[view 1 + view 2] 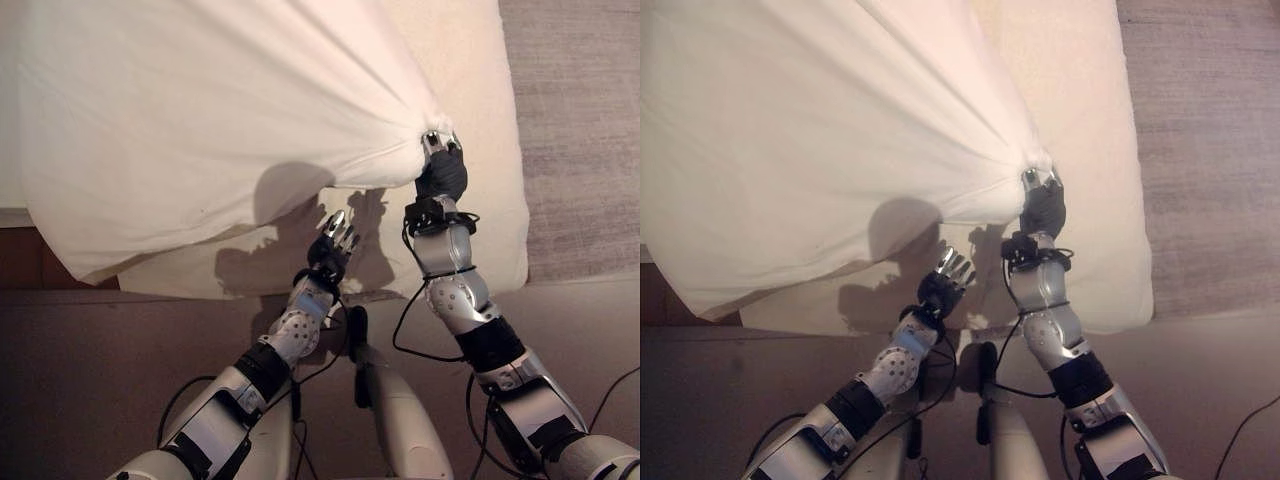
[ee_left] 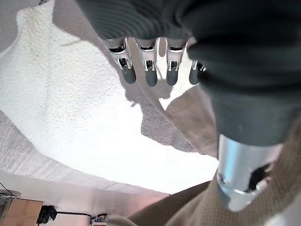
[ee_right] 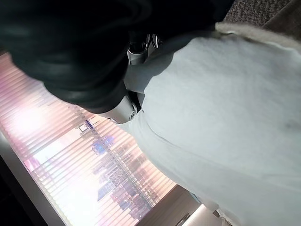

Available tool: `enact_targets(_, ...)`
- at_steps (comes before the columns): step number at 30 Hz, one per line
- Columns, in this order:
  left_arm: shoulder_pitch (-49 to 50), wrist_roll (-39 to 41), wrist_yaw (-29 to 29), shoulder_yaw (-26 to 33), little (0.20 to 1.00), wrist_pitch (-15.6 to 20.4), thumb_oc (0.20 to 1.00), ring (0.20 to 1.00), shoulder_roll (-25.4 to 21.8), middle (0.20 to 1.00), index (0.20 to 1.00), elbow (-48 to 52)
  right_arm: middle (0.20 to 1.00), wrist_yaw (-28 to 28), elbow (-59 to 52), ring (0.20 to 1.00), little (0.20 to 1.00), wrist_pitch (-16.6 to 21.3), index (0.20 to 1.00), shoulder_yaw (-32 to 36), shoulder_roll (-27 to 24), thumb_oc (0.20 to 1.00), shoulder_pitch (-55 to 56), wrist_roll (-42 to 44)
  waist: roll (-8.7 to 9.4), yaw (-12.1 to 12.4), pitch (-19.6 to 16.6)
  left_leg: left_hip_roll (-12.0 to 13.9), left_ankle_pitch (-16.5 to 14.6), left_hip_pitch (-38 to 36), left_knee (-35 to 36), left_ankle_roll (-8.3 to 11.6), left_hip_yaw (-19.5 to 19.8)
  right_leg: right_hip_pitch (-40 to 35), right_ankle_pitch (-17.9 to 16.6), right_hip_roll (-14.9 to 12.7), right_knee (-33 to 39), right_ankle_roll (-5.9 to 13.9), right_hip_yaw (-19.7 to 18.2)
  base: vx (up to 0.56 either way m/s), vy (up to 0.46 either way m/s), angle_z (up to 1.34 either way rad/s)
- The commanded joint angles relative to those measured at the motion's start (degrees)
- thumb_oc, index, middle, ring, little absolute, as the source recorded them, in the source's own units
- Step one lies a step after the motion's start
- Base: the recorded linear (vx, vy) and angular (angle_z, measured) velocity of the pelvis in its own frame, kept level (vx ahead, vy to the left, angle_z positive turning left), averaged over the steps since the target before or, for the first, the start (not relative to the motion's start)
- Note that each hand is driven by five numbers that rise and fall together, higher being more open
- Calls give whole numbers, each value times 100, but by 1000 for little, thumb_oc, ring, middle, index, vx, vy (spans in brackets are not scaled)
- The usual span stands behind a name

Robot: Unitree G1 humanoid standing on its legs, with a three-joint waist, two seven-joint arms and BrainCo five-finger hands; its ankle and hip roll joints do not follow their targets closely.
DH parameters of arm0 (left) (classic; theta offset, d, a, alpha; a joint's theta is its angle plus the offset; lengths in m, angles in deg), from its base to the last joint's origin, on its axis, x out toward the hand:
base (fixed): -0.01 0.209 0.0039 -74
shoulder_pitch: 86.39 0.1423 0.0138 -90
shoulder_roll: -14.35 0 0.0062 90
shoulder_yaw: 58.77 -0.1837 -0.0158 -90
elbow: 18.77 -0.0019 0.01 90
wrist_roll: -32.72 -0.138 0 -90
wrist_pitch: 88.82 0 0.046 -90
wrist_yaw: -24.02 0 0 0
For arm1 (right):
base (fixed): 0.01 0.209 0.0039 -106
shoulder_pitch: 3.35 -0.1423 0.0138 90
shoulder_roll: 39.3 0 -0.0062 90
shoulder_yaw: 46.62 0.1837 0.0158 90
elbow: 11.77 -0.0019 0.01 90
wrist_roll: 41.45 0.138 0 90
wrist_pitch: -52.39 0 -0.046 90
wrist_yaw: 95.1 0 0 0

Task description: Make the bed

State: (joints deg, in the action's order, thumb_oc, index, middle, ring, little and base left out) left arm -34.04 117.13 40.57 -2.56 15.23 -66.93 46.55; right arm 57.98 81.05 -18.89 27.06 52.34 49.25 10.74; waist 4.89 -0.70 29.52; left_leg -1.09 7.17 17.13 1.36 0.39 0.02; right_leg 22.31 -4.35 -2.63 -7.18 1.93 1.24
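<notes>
1. The white sheet (image 1: pixel 200 120) is being held bunched in the curled fingers of the right hand (image 1: pixel 441 172), fanning away up and to the left above the cream, nubbly mattress (image 1: pixel 480 200).
2. The left hand (image 1: pixel 335 243) is moving empty toward the sheet's hanging edge, fingers spread and straight.

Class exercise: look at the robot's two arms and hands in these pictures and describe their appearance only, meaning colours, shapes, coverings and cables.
Both arms are silver-grey, jointed segments with black bands and dotted rounded joints. The left hand and right hand each have silver fingers with dark tips, the wrist and back under a dark ribbed cover. Thin black cables loop beside each forearm.
</notes>
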Motion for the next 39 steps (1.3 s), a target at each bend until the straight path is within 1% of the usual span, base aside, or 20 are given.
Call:
enact_targets(1, -284, -225, -75, 492, 1000, 126, 1000, 1000, 577, 1000, 1000, -522, 200, 114, -652, 200, 200, 796, 200, 425, -279, 200, 649, -234, -139, -378, -797, 64, -192, 37, -93, 53, 126, 131, 62, 70, -168, 271, 27, 0, 0, 0)
enact_targets(2, -511, -207, -31, 631, 1000, 218, 1000, 1000, 610, 1000, 1000, -554, 200, 137, -664, 200, 200, 787, 200, 407, -296, 200, 670, -240, -147, -392, -797, 77, -114, 10, 39, 79, 137, 150, 52, 75, -152, 279, 43, 0, 0, 0)
enact_targets(5, -720, -175, 10, 749, 1000, 279, 1000, 1000, 655, 1000, 1000, -660, 200, 136, -675, 200, 200, 782, 200, 404, -305, 200, 728, -246, -160, -419, -798, 90, -48, -27, 166, 116, 122, 174, 60, 76, -157, 284, 74, 0, 0, 0)
enact_targets(6, -976, -225, 76, 869, 1000, 358, 1000, 1000, 658, 1000, 1000, -743, 200, 131, -721, 200, 200, 794, 200, 403, -330, 200, 793, -251, -164, -452, -797, 94, 42, -47, 286, 169, 117, 184, 56, 87, -150, 280, 98, 0, 0, 0)
enact_targets(8, -1271, -278, 180, 1024, 1000, 443, 1000, 1000, 649, 1000, 1000, -856, 200, 143, -842, 200, 200, 792, 200, 414, -372, 200, 881, -271, -154, -510, -818, 98, 80, 16, 362, 218, 104, 235, 47, 82, -131, 275, 127, -4, -7, 2)
enact_targets(10, -1401, -287, 217, 1126, 1000, 477, 1000, 1000, 635, 1000, 1000, -958, 200, 152, -899, 200, 200, 787, 200, 420, -404, 200, 924, -282, -149, -551, -848, 99, 79, 65, 364, 228, 98, 273, 43, 80, -123, 276, 150, -2, -7, 20)
enact_targets(11, -1635, -332, 331, 1308, 1000, 567, 1000, 1000, 668, 1000, 1000, -1094, 200, 175, -1063, 200, 200, 794, 200, 450, -415, 200, 1059, -305, -126, -611, -891, 110, 74, 105, 364, 231, 89, 315, 25, 95, -87, 272, 152, 5, 1, 19)
enact_targets(14, -1843, -262, 394, 1497, 1000, 657, 1000, 1000, 734, 1000, 1000, -1203, 200, 180, -1158, 200, 200, 816, 200, 466, -393, 200, 1181, -282, -107, -641, -869, 129, 84, 100, 364, 232, 97, 321, 7, 116, -64, 285, 147, 6, -5, 2)
enact_targets(16, -1987, -202, 471, 1739, 1000, 734, 1000, 1000, 765, 1000, 1000, -1371, 200, 200, -1252, 200, 200, 833, 200, 471, -370, 200, 1297, -265, -102, -649, -818, 139, 89, 77, 364, 234, 116, 316, 12, 132, -61, 280, 138, 0, 0, 0)
enact_targets(17, -2111, -125, 578, 2020, 1000, 893, 1000, 1000, 806, 1000, 1000, -1484, 200, 181, -1271, 200, 200, 853, 200, 455, -336, 200, 1370, -254, -96, -643, -785, 142, 78, 56, 364, 238, 112, 324, 27, 133, -94, 278, 133, 0, 0, 0)
enact_targets(18, -2121, -126, 578, 2029, 1000, 893, 1000, 1000, 808, 1000, 1000, -1490, 200, 177, -1275, 200, 200, 852, 200, 451, -341, 200, 1368, -256, -100, -646, -780, 142, 77, 53, 364, 238, 110, 324, 29, 133, -97, 279, 132, 0, 0, 0)
enact_targets(20, -2131, -84, 642, 2197, 1000, 1076, 1000, 1000, 839, 1000, 1000, -1346, 200, 170, -1296, 200, 200, 843, 200, 425, -331, 200, 1433, -269, -94, -641, -767, 140, 62, 31, 364, 231, 103, 330, 32, 139, -119, 283, 105, 0, 0, 0)
enact_targets(21, -2130, -93, 793, 2460, 1000, 1322, 1000, 1000, 849, 1000, 1000, -1267, 200, 133, -1282, 200, 200, 822, 200, 443, -316, 200, 1488, -313, -89, -623, -765, 141, 44, 9, 364, 228, 80, 332, 33, 139, -137, 291, 87, 0, 0, 0)
enact_targets(22, -2132, -101, 802, 2465, 1000, 1325, 1000, 1000, 852, 1000, 1000, -1262, 200, 131, -1283, 200, 200, 822, 200, 439, -320, 200, 1487, -314, -92, -623, -763, 141, 43, 6, 364, 227, 77, 331, 34, 139, -139, 292, 83, 0, 0, 0)
enact_targets(24, -2069, -314, 1009, 2764, 1000, 1565, 1000, 1000, 825, 1000, 1000, -1124, 200, 65, -1222, 200, 200, 822, 200, 461, -280, 200, 1571, -345, -96, -590, -775, 147, 22, -19, 361, 223, 64, 330, 48, 138, -163, 292, 88, 0, 0, 0)
enact_targets(25, -2070, -323, 1018, 2764, 1000, 1566, 1000, 1000, 826, 1000, 1000, -1117, 200, 64, -1224, 200, 200, 822, 200, 461, -280, 200, 1569, -346, -93, -591, -776, 144, 55, 1, 364, 222, 62, 346, 12, 136, -151, 289, 88, 0, 0, 0)
enact_targets(26, -1984, -553, 1150, 2901, 1000, 1687, 1000, 1000, 816, 1000, 1000, -963, 200, 44, -1210, 200, 200, 837, 200, 465, -248, 200, 1627, -361, -101, -568, -776, 154, 18, -41, 357, 228, 68, 316, 68, 137, -182, 287, 94, 0, 0, 0)
enact_targets(32, -1591, -1053, 1464, 3180, 1000, 1817, 1000, 1000, 684, 1000, 1000, -708, 200, -48, -1066, 200, 200, 880, 200, 581, -180, 200, 1721, -431, -113, -493, -820, 163, 26, -77, 351, 236, 70, 293, 81, 128, -211, 274, 162, 0, 0, 0)
enact_targets(34, -1391, -1227, 1602, 3380, 1000, 1897, 1000, 1000, 577, 1000, 1000, -614, 200, -104, -971, 200, 200, 900, 200, 629, -120, 200, 1739, -456, -117, -436, -848, 175, -22, -122, 331, 247, 68, 285, 155, 118, -302, 273, 216, 0, 0, 0)
enact_targets(39, -1148, -1629, 1798, 3510, 1000, 1945, 1000, 1000, 417, 1000, 1000, -400, 200, -141, -903, 200, 200, 938, 200, 753, -92, 200, 1772, -474, -71, -376, -885, 188, -1, -103, 308, 257, 80, 305, 145, 106, -326, 269, 276, -2, -5, 2)
